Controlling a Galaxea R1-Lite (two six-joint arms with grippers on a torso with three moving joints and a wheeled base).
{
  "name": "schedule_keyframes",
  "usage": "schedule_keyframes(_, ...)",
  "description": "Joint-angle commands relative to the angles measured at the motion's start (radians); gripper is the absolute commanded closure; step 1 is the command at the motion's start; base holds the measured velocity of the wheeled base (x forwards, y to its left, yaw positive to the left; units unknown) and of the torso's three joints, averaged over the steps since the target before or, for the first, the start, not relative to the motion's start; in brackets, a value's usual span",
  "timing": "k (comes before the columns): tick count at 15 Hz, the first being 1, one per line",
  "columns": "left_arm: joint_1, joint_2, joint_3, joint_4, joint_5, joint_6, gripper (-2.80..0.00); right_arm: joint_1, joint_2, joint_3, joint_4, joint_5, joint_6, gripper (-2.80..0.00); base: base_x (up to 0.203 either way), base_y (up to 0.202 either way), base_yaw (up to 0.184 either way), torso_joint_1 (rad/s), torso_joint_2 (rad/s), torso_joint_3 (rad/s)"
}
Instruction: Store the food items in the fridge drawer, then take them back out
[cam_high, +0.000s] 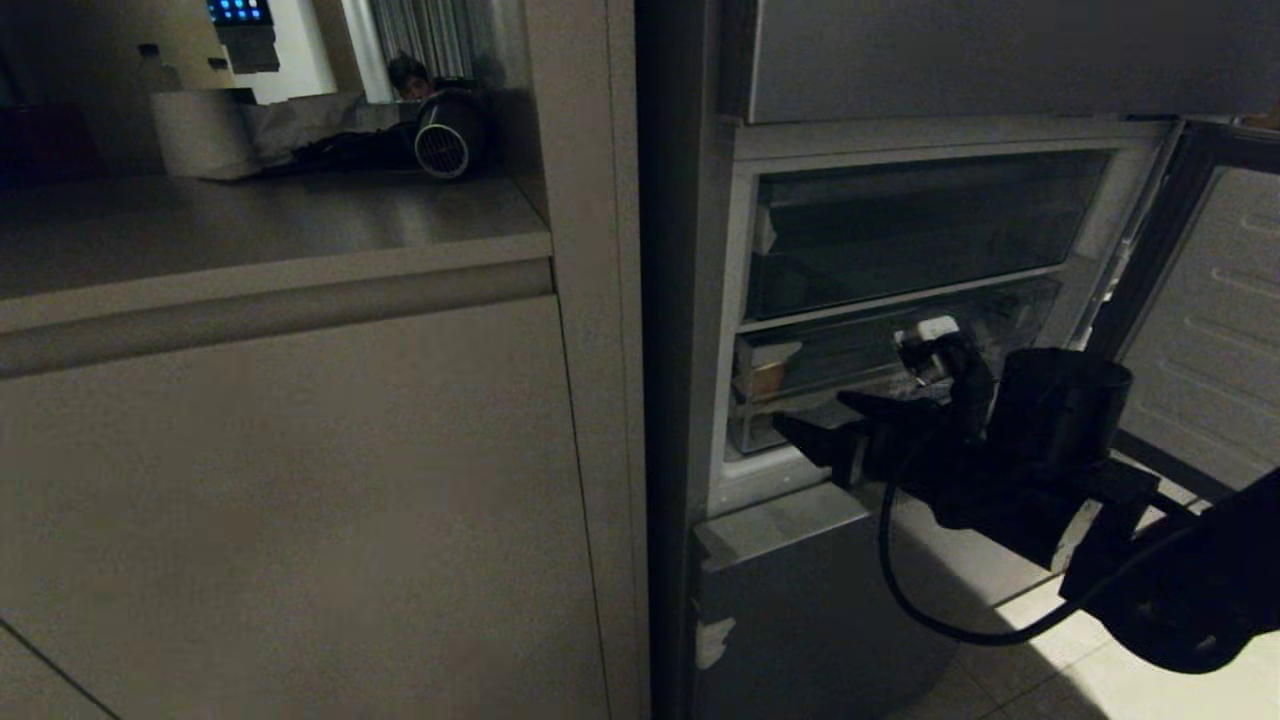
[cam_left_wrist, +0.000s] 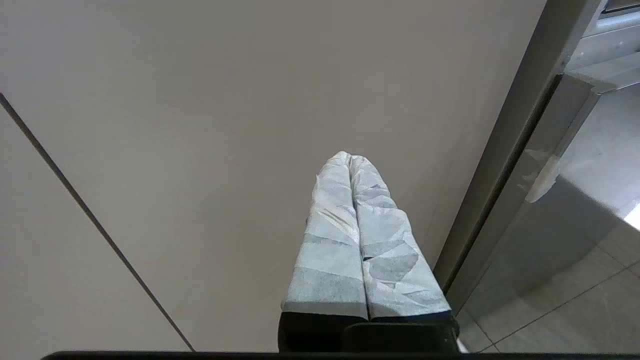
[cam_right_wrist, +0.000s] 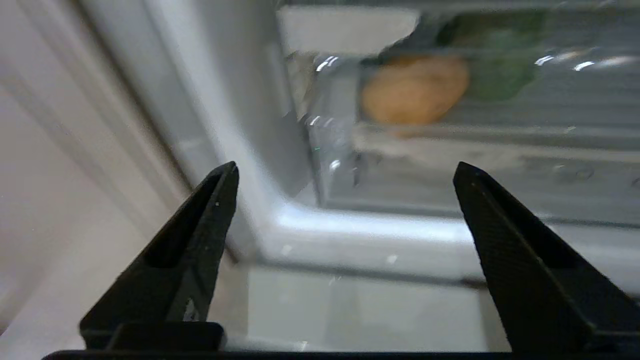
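Right gripper (cam_high: 815, 425) stands just in front of the fridge drawer (cam_high: 860, 385), low in the open fridge compartment (cam_high: 930, 230), its fingers spread wide with nothing between them. In the right wrist view the two black fingertips (cam_right_wrist: 220, 185) frame the drawer's clear front; they are apart from it, not touching.

The food item — a tan-brown potato (cam_right_wrist: 415, 90) — lies inside the drawer, seen through the clear plastic toward the left end, with something green (cam_right_wrist: 500, 75) just beside it on the right. It cannot be told for certain whether the drawer is fully pushed in.

Left gripper (cam_left_wrist: 350, 165) is parked by the pale cabinet panel (cam_left_wrist: 200, 150), left of the fridge, its wrapped fingers pressed together and empty.

Judgement: storing appears done; the taking-out stage is likely at hand. The next move calls for a grip on the drawer front or handle — a straight pull outward, kept level, before any reach for the potato.
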Motion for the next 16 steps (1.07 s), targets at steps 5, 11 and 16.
schedule_keyframes(5,0.0,0.0,0.0,0.0,0.0,0.0,0.0,0.026,0.132,-0.074,-0.082,-0.066,-0.008,-2.8,0.0,0.0,0.0,0.0,0.0,0.0)
schedule_keyframes(11,0.0,0.0,0.0,0.0,0.0,0.0,0.0,0.027,0.199,-0.12,-0.152,-0.116,-0.022,-2.8,0.0,0.0,0.0,0.0,0.0,0.0)
schedule_keyframes(16,0.0,0.0,0.0,0.0,0.0,0.0,0.0,0.042,0.202,-0.142,-0.152,-0.115,-0.02,-2.8,0.0,0.0,0.0,0.0,0.0,0.0)
